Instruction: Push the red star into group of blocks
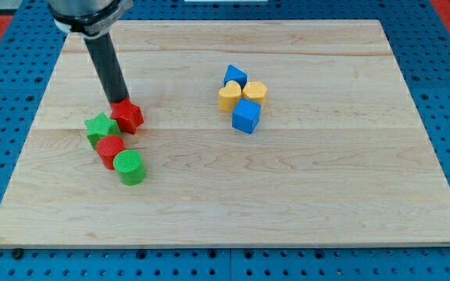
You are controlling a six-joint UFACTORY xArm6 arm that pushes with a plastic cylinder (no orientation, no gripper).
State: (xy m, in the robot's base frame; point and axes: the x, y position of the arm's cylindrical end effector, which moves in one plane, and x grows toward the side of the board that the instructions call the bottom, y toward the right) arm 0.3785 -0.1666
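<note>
My tip (120, 102), a bare rod with nothing to grip, is pressing the red star (127, 116), which seemingly is already touching the green star (98, 127) in its group.

Arm entering at upper left of the frame, dark rod angled down-right, my tip (120, 102) lowered at left-centre

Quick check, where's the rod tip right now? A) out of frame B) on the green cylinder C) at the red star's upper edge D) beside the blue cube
C: my tip sits at the view's-top edge of the red star, far from the blue cube and the green cylinder.
</note>
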